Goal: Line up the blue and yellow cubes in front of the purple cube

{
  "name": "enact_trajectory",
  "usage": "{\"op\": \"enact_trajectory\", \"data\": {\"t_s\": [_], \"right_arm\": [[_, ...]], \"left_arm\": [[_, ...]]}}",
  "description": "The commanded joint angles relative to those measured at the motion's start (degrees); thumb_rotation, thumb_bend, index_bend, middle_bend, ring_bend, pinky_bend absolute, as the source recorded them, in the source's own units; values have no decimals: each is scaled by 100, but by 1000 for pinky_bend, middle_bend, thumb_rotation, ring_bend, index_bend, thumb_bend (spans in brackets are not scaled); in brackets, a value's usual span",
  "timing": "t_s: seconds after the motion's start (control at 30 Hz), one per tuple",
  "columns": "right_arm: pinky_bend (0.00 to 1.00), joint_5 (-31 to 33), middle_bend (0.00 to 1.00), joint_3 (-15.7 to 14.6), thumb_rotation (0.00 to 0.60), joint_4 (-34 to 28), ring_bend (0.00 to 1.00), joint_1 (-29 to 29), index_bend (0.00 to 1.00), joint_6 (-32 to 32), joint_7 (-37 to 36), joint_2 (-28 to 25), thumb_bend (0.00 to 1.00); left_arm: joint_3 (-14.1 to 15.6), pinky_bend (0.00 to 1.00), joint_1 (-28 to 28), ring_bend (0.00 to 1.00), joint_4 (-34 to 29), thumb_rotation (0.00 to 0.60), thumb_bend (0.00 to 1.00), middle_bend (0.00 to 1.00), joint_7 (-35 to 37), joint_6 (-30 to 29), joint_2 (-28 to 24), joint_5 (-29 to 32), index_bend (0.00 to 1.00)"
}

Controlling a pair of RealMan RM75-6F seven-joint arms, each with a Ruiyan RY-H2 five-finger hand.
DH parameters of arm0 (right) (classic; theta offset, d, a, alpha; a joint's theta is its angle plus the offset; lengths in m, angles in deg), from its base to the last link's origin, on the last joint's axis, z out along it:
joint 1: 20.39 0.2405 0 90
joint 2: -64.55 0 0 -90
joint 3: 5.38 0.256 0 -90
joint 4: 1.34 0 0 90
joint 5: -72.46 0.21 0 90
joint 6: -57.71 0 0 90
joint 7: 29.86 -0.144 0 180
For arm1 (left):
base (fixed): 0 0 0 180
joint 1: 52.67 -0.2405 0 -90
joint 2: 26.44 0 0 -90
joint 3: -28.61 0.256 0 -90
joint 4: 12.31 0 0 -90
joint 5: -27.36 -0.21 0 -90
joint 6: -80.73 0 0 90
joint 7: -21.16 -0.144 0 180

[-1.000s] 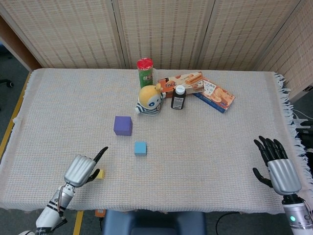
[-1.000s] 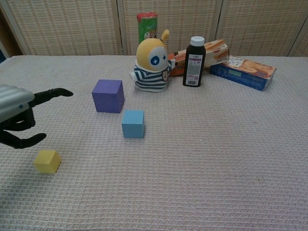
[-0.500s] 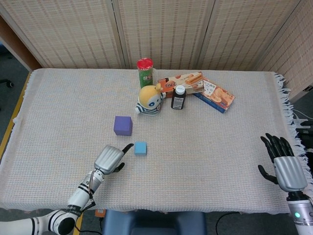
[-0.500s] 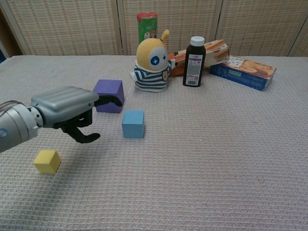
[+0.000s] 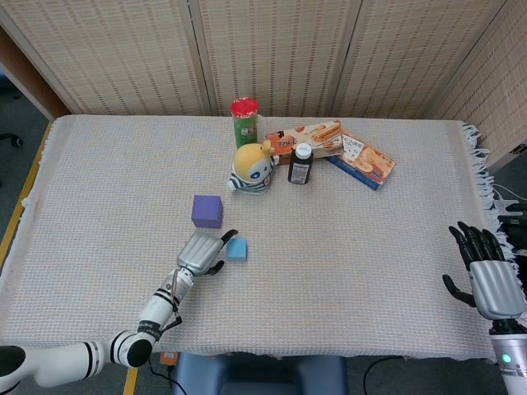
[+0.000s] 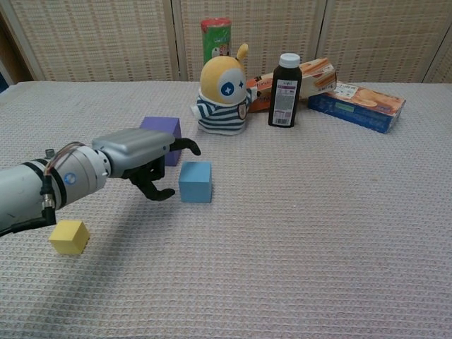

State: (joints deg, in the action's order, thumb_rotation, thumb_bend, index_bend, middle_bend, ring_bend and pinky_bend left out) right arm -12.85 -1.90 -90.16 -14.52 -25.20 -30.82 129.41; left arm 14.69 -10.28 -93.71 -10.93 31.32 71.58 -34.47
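The desk (image 5: 370, 247) wears a beige waffle-weave cloth. On it sit a purple cube (image 6: 162, 131), a light blue cube (image 6: 195, 181) and a yellow cube (image 6: 69, 236). The plush toy (image 6: 224, 92) has a yellow head and a navy-and-white striped shirt. The can (image 6: 216, 37) is green with a red lid. The left hand (image 6: 139, 157) is silver-grey with black fingers (image 6: 185, 146).

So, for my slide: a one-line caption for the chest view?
Left hand reaches beside the blue cube; yellow cube sits apart.

No legible text on any label or box.
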Motion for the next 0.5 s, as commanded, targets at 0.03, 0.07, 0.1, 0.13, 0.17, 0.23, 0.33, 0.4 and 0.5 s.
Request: {"op": "enact_trajectory", "data": {"t_s": [0.03,0.07,0.1,0.13,0.17,0.23,0.33,0.4,0.5], "right_arm": [[0,22,0,-1,600,-4,0,14,0,51,13,-5,72],[0,25,0,-4,600,-10,0,17,0,64,15,-10,72],[0,27,0,-3,600,-15,0,17,0,67,17,-14,72],[0,28,0,-2,600,-20,0,15,0,64,20,-18,72],[0,29,0,0,600,-23,0,12,0,58,20,-20,72],[0,34,0,5,600,-27,0,4,0,44,23,-25,72],[0,49,0,9,600,-37,0,-2,0,46,23,-39,72],[0,58,0,13,600,-43,0,-4,0,47,17,-44,72],[0,68,0,18,600,-39,0,-4,0,52,29,-41,72]], "left_arm": [[28,1000,54,1000,15,600,362,1000,74,-26,23,32,179],[32,1000,71,1000,32,600,361,1000,97,-30,34,48,187],[32,1000,87,1000,56,600,361,1000,131,-39,51,59,197],[27,1000,105,1000,101,600,361,1000,195,-60,85,61,205],[26,1000,117,1000,138,600,361,1000,247,-71,113,61,223],[-11,1000,121,1000,245,600,361,1000,429,-179,223,34,259],[-18,1000,115,1000,526,600,363,1000,684,-418,423,-154,319],[1,1000,124,1000,635,600,364,1000,783,-426,468,-182,330],[39,1000,127,1000,709,600,363,1000,875,-456,498,-217,379]]}}
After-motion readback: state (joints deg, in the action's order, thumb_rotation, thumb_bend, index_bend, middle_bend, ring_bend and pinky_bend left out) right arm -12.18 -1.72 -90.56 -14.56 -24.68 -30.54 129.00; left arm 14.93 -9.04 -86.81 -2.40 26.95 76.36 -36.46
